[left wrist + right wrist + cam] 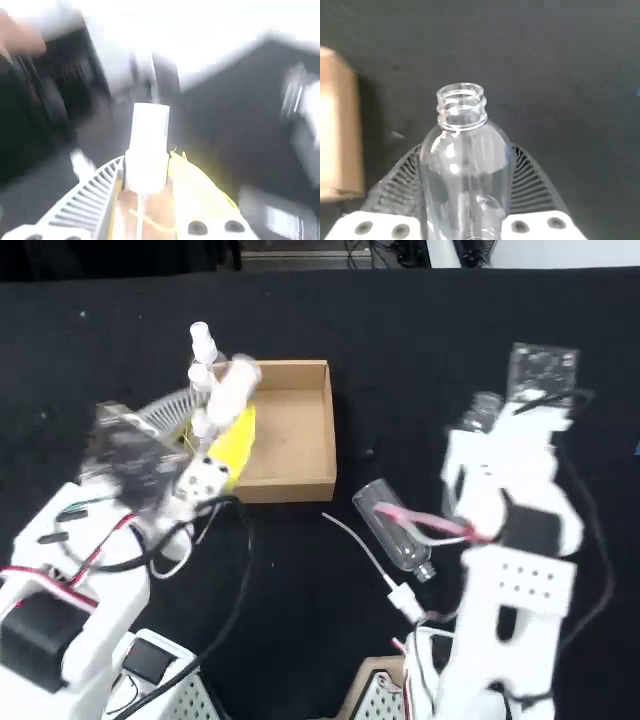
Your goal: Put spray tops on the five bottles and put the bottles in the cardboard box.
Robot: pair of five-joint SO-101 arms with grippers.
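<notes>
The left gripper point(146, 175) clenches a spray top point(148, 132) as the right gripper point(464, 195) grasps an open bottle point(462, 150), whose neck the top should meet squarely.

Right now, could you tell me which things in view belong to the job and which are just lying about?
Job: spray top in left gripper; uncapped bottle in right gripper; lying bottle; loose spray top; cardboard box.
Lying about: arm cables; perforated base plates.

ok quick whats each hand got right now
left hand: shut on a white spray top
right hand: shut on a clear bottle, no top on it
</notes>
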